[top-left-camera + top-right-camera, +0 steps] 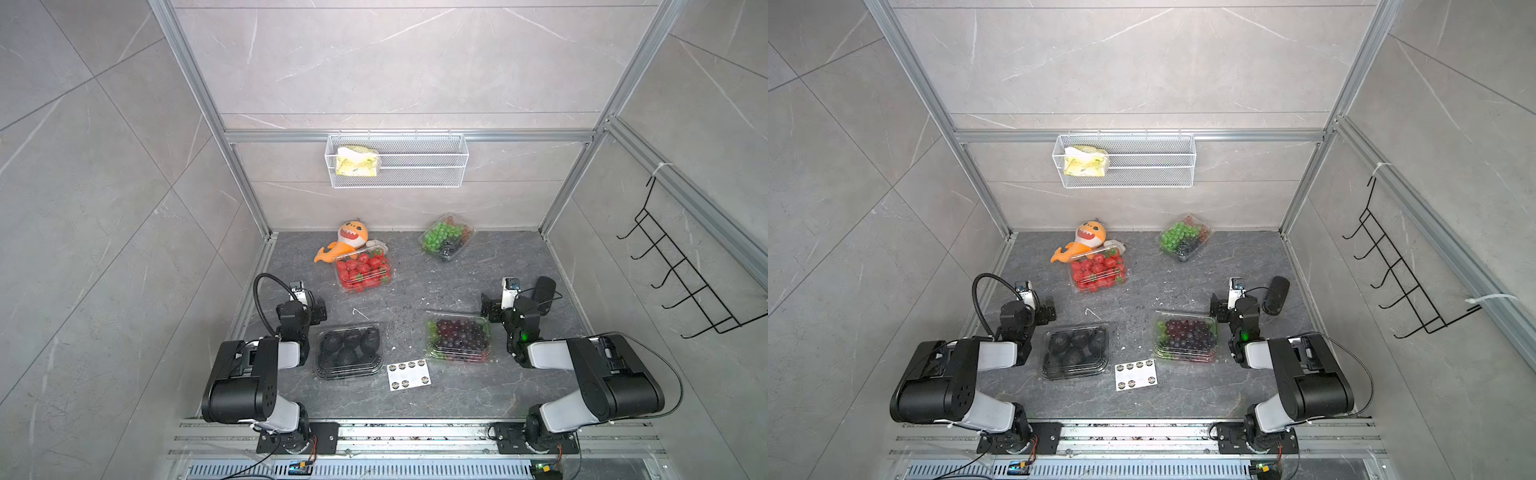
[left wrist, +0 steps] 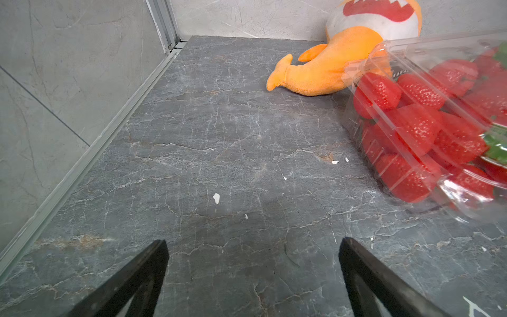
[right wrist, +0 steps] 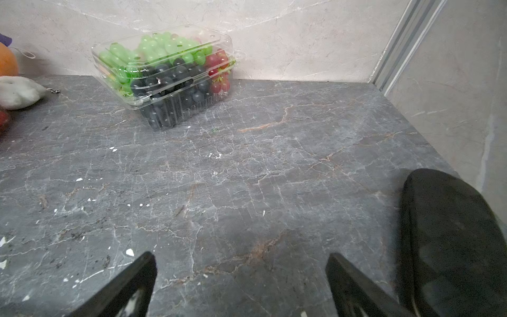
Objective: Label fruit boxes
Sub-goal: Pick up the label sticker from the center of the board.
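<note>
Reckoning from the middle of the four, with twelve pointing away from me: the strawberry box (image 1: 363, 272) sits at ten o'clock, packed with red berries. The green grape box (image 1: 446, 237) is at one, turned cornerwise, with dark and red grapes in it too. The purple grape box (image 1: 458, 336) is at four. The dark fruit box (image 1: 349, 351) is at eight, holding roundish black fruits. All are clear clamshells, lids shut, none touching another.

place: robot lab cell | signs: aluminium frame (image 1: 415, 136), stone-look wall panels (image 1: 395, 62), arms (image 1: 249, 374) bolted to rail (image 1: 415, 436)
</note>
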Robot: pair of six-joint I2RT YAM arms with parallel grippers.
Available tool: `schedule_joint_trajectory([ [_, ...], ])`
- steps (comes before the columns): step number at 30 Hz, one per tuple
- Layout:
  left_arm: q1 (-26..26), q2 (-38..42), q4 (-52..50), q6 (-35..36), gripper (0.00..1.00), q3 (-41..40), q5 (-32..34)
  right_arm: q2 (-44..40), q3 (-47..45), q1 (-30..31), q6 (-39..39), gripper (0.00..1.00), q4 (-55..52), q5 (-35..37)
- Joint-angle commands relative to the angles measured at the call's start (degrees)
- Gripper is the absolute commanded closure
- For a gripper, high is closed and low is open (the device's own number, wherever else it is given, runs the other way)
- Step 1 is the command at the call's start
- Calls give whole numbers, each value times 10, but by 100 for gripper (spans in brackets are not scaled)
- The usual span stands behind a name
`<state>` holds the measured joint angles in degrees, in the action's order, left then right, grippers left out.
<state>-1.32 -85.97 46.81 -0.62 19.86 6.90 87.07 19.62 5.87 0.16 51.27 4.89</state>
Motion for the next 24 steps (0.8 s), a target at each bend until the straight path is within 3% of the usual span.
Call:
schedule_joint_trajectory([
  [1, -2, -2, 29, 6, 0, 3, -6, 1, 9, 2, -5, 1, -3, -4],
  [24, -7, -2, 23, 4, 0, 6, -15, 2, 9, 2, -6, 1, -4, -4],
])
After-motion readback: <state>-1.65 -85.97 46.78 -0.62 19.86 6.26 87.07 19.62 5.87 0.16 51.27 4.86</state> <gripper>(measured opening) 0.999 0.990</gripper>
